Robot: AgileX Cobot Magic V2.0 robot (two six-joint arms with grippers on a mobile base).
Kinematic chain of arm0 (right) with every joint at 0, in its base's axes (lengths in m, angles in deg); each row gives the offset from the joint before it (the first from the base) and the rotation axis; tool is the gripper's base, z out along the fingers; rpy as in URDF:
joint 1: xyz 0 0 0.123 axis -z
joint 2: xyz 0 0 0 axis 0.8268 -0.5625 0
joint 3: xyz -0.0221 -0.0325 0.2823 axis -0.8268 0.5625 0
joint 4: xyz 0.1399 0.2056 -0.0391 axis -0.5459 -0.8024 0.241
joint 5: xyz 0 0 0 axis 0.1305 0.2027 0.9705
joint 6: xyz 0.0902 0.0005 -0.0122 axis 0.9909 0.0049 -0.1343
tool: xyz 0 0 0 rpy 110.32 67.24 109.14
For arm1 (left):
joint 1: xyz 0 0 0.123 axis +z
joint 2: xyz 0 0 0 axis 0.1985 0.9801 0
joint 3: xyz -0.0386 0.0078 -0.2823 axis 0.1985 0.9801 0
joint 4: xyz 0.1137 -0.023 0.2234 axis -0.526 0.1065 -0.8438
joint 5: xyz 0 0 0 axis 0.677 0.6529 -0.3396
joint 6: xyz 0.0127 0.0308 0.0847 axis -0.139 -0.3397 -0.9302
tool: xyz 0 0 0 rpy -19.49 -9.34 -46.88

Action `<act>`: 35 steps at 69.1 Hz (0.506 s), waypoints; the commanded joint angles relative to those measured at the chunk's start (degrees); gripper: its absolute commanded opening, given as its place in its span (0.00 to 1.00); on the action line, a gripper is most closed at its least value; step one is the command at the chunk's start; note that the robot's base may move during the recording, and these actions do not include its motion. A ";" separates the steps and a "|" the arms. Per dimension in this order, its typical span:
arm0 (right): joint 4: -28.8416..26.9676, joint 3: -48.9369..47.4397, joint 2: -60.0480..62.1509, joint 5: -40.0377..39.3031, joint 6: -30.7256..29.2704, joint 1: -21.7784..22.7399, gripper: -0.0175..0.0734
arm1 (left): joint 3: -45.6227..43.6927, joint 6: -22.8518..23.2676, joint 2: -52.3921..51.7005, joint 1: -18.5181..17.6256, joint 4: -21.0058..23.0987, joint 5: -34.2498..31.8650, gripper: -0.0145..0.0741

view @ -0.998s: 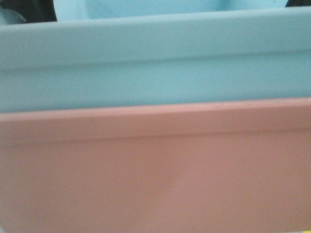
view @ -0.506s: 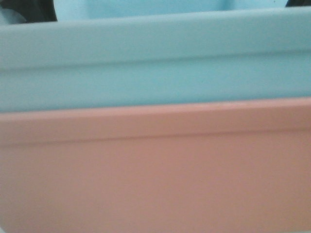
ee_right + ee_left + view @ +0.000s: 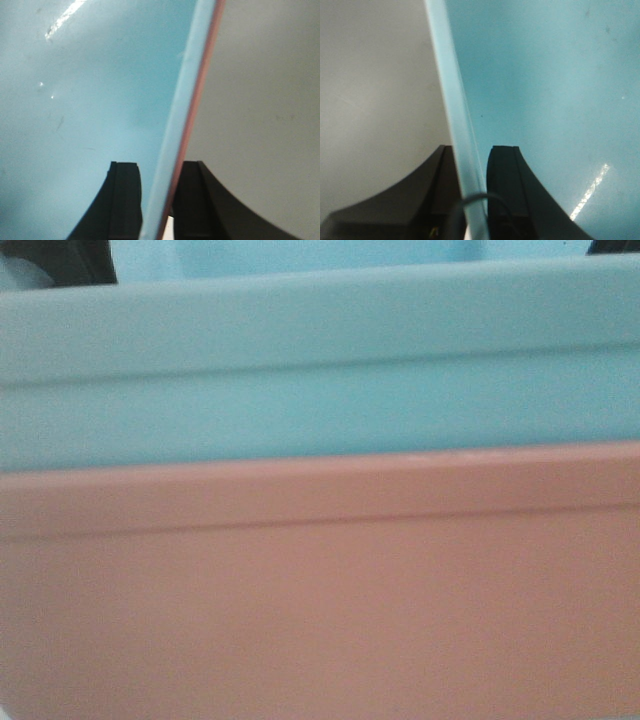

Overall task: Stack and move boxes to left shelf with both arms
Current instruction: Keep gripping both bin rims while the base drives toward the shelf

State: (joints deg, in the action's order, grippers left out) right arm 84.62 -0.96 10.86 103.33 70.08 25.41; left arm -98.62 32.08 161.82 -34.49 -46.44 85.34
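As your left gripper [image 3: 472,187] bites down, its two black fingers [image 3: 505,190] straddle the left wall of the light-blue tub [image 3: 545,90], one inside and one outside, closed on the rim. Over on the far side, your right gripper [image 3: 159,200] is clamped the same way. There the thin edge of the salmon-pink tub [image 3: 196,95] runs along the outside of the blue rim, so both walls sit pinched between the fingers. Inside, the blue floor throws back streaks of light. Outside each wall you get only a plain pale surface [image 3: 375,90]. Up front, the blue tub sits nested in the pink one, blue wall above, pink wall below. The pair sits so near the camera that it fills the whole view.
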 commanded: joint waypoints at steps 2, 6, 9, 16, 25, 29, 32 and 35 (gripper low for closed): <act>3.93 -1.74 1.81 -1.98 -1.86 0.36 0.23 | -1.65 -1.36 -2.54 -0.05 -3.88 -1.20 0.16; 3.93 -1.74 1.81 -1.98 -1.86 0.36 0.23 | -1.65 -1.36 -2.54 -0.05 -3.88 -1.20 0.16; 3.93 -1.74 1.81 -1.98 -1.86 0.36 0.23 | -1.65 -1.36 -2.54 -0.05 -3.88 -1.20 0.16; 3.93 -1.74 1.81 -1.98 -1.86 0.36 0.23 | -1.65 -1.36 -2.54 -0.05 -3.88 -1.20 0.16; 3.93 -1.74 1.81 -1.98 -1.86 0.36 0.23 | -1.65 -1.36 -2.54 -0.05 -3.88 -1.20 0.16; 3.93 -1.74 1.81 -1.98 -1.86 0.36 0.23 | -1.65 -1.36 -2.54 -0.05 -3.88 -1.20 0.16; 3.93 -1.74 1.81 -1.98 -1.86 0.36 0.23 | -1.65 -1.36 -2.54 -0.05 -3.88 -1.20 0.16; 3.93 -1.74 1.81 -1.98 -1.86 0.36 0.23 | -1.65 -1.36 -2.54 -0.05 -3.88 -1.20 0.16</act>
State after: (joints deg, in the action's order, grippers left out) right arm 84.62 -0.96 10.86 103.33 70.08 25.41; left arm -98.62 32.08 161.82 -34.49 -46.44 85.34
